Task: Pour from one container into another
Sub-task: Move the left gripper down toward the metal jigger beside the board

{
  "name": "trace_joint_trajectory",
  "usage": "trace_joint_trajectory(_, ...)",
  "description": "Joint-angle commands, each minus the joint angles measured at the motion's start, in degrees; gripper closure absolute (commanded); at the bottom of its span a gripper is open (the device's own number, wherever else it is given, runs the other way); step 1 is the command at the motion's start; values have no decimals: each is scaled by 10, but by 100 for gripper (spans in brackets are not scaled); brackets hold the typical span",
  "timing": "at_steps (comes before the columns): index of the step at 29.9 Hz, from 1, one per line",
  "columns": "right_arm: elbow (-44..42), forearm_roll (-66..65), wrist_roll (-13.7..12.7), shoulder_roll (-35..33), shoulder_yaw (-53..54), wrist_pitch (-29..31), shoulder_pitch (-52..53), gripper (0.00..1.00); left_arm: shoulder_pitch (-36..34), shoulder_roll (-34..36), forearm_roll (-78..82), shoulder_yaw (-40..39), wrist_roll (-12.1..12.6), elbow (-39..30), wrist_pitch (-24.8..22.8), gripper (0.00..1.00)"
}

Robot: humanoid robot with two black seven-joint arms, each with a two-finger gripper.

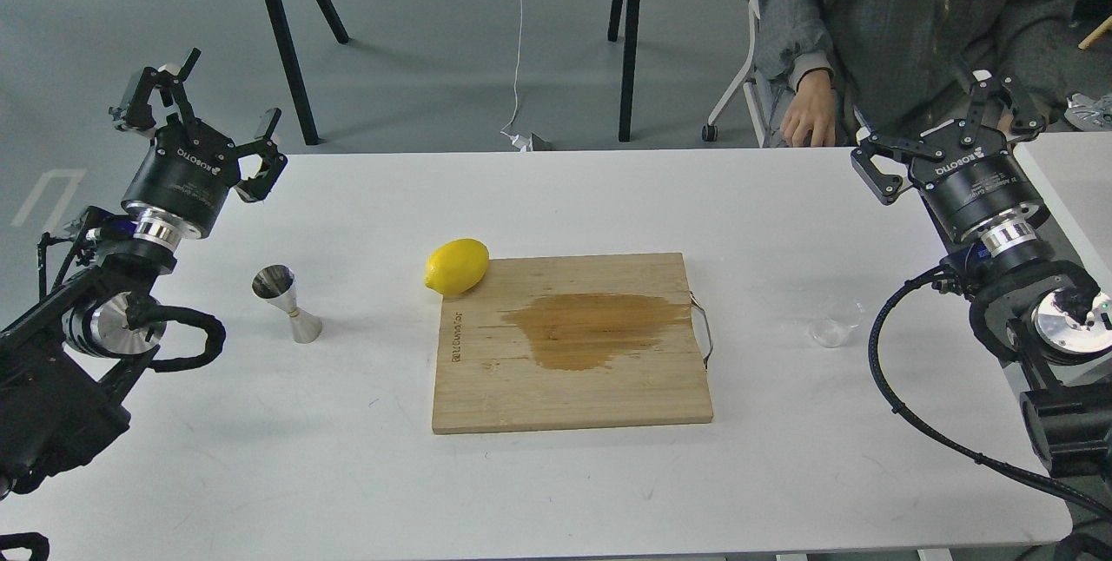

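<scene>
Shiny steel catches my eye first: the jigger [287, 304] stands on the white worktop [556, 474] at my left, leaning a little in this view, its upper cone open toward me. I cannot tell whether anything is in it; the inside just looks dark and reflective. Well away on my right, the clear plastic cup [834, 326] sits upright on the worktop, just beyond the metal handle [704, 328] of the cutting board [569, 387]. The cup is so transparent that I cannot make out any contents.

Between the two containers lies the wooden cutting board, flat, with a broad darker stain [591, 328] spread over its middle. A lemon [457, 267] rests at the board's far left corner, touching its edge.

My left claw [208, 122] hangs above the worktop's far left edge, fingers spread wide, gripping nothing, well apart from the jigger. My right claw [947, 131] sits at the far right, near the edge, also spread open and empty, well apart from the cup.

Behind the worktop on the right a person in grey [912, 14] is seated, one hand [810, 109] resting near the edge.
</scene>
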Motion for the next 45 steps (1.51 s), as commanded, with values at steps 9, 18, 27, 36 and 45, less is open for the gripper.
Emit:
trace_joint_trajectory(9,-1,0,0,0,0,0,-1,1,2,7,1,-1,0,-4,0,0)
trace_joint_trajectory(18,1,1,1,-1,3,0,-2,1,0,92,7,1,0,0,0,0)
trace_joint_trajectory(27,6,1,1,0,3,0,-2,1,-26,207,239,-4,0,-13,0,0)
trace_joint_trajectory(36,5,1,1,-1,3,0,-1,1,-19,272,525,4,0,-204,0,0)
trace_joint_trajectory(45,4,0,1,-1,1,0,-2,1,11,269,644,123,0,-263,327,0)
